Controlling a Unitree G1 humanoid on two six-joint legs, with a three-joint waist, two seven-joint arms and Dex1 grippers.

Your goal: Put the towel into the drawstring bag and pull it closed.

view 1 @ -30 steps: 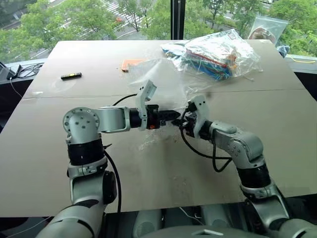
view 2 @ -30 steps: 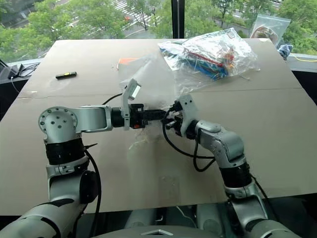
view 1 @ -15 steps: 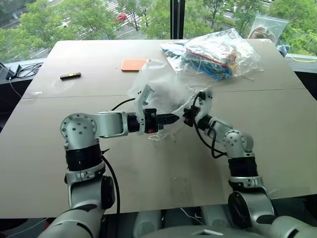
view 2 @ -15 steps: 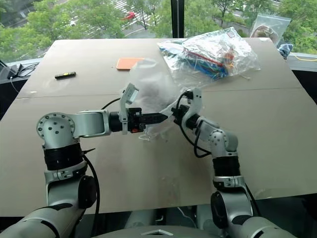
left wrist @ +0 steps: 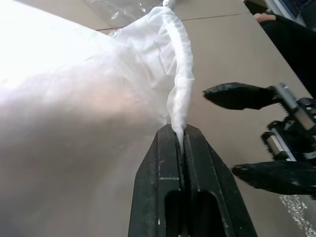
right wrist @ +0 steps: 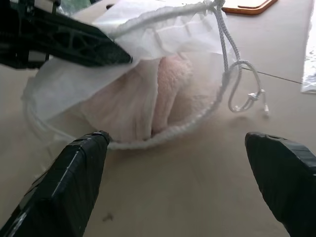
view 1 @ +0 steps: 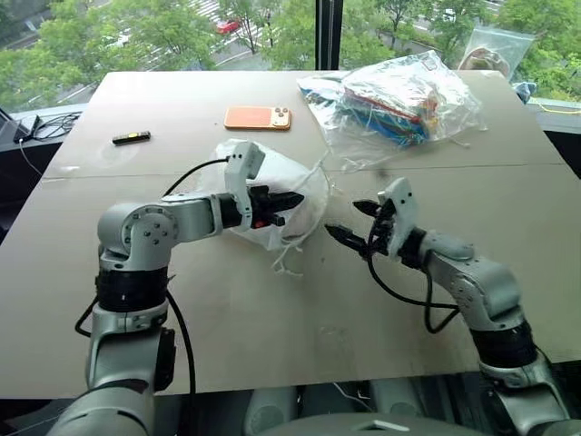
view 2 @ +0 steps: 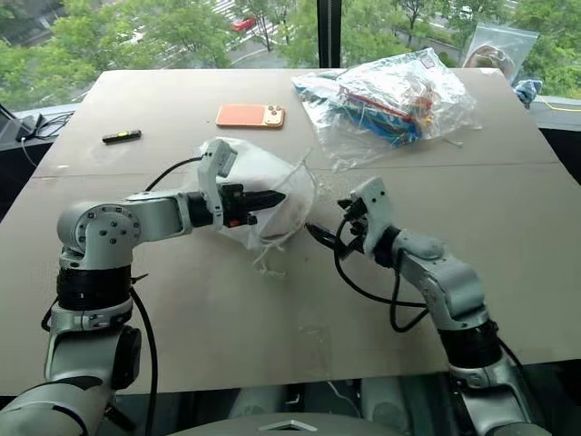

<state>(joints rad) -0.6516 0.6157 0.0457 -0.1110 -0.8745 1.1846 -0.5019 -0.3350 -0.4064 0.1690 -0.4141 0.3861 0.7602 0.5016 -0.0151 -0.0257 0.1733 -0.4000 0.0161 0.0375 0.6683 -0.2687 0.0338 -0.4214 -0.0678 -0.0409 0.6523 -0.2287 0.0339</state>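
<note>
The towel (right wrist: 163, 94) already sits inside the drawstring bag (view 1: 272, 195) on the counter (view 1: 272, 309), and both look soft, light and floppy, so the thin cords (right wrist: 237, 84) dangling at the mouth seem like the spot to grab. The left gripper (left wrist: 180, 143) is clamped on the bag's rim. The right gripper (view 1: 354, 221) hangs just beside the mouth, jaws wide apart and holding nothing.

Thin translucent bag (view 1: 289, 186), fluffy towel (right wrist: 148, 106), matt table (view 1: 272, 309).
</note>
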